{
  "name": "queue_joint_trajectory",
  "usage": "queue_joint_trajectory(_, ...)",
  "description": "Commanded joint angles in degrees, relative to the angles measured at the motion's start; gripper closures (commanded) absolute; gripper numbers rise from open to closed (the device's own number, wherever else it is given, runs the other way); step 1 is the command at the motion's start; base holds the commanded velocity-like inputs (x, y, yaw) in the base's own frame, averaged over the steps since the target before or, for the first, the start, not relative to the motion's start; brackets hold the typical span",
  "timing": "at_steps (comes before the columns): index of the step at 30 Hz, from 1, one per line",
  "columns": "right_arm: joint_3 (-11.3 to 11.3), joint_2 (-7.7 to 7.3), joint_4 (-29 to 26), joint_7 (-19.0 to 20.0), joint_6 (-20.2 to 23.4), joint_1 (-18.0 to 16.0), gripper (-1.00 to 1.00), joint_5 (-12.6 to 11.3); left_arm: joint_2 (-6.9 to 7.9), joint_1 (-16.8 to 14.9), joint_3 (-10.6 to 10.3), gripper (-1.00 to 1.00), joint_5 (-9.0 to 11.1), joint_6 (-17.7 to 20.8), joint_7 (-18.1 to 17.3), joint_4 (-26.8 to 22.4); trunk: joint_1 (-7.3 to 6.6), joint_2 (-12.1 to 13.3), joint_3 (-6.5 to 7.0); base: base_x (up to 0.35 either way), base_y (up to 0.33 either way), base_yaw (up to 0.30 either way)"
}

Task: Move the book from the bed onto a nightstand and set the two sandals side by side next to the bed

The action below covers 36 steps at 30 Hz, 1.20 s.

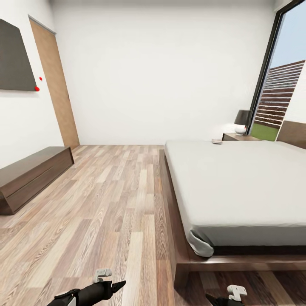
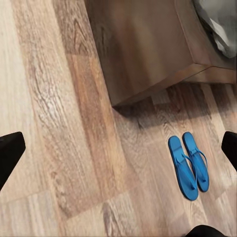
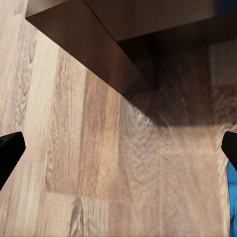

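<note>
Sandals point(image 2: 188, 167) are the blue things to look at, but the head view comes first: the big bed point(image 1: 238, 187) with its pale mattress fills the right side, and a small flat thing lies at its far edge near the nightstand point(image 1: 238, 137); it may be the book point(image 1: 217, 141), but it is too small to be sure. A lamp point(image 1: 242, 121) stands on that nightstand. Low in this view the left gripper point(image 1: 111, 287) and right gripper point(image 1: 214, 299) hang well above the wood floor point(image 1: 106, 204), both arms held low and pointing inward. In the left wrist view the two sandals lie flat on the floor, side by side and touching, near the corner of the bed frame point(image 2: 148, 54). The left fingers are spread wide with nothing in them. The sandals look light and bendy, so pinching one by its edge or strap should work. In the right wrist view the fingers are spread wide and empty too, over bare floor by the bed frame, with a bit of blue at the edge.
</note>
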Motion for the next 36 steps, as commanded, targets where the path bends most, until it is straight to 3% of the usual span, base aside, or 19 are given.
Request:
queue_joint_trajectory(1, -0.2, 0.00, 0.1, 0.3, -0.1, 0.0, -1.00, 0.0, 0.00, 0.0, 0.1, -1.00, 0.2, 0.4, -0.2, 0.0, -0.24, 0.4, 0.13, 0.000, 0.000, 0.000)
queue_joint_trajectory(19, -0.2, 0.17, 0.3, 0.4, -0.1, 0.0, -1.00, 0.4, -0.06, 0.0, 0.1, -1.00, 0.2, 0.4, -0.1, 0.1, -4.19, 7.6, 3.36, 0.000, 0.000, 0.000)
queue_joint_trajectory(23, -0.1, 0.28, 1.1, 0.3, -0.1, 0.0, -1.00, 2.2, -0.06, 0.0, 0.1, -1.00, 0.2, 0.4, -0.1, 0.1, -5.07, 9.2, 4.08, 0.000, 0.000, 0.000)
queue_joint_trajectory(28, -0.1, 0.31, 2.8, 0.3, -0.1, 0.0, -1.00, 6.4, -0.18, 0.0, 0.1, -1.00, 0.2, 0.3, -0.1, 0.1, -6.17, 11.2, 4.97, 0.000, 0.000, 0.000)
queue_joint_trajectory(36, -0.2, 0.27, 3.4, 0.3, -0.1, 0.0, -1.00, 8.4, -0.31, 0.0, 0.1, -1.00, 0.2, 0.3, -0.1, 0.1, -7.92, 14.4, 6.41, 0.000, 0.000, 0.000)
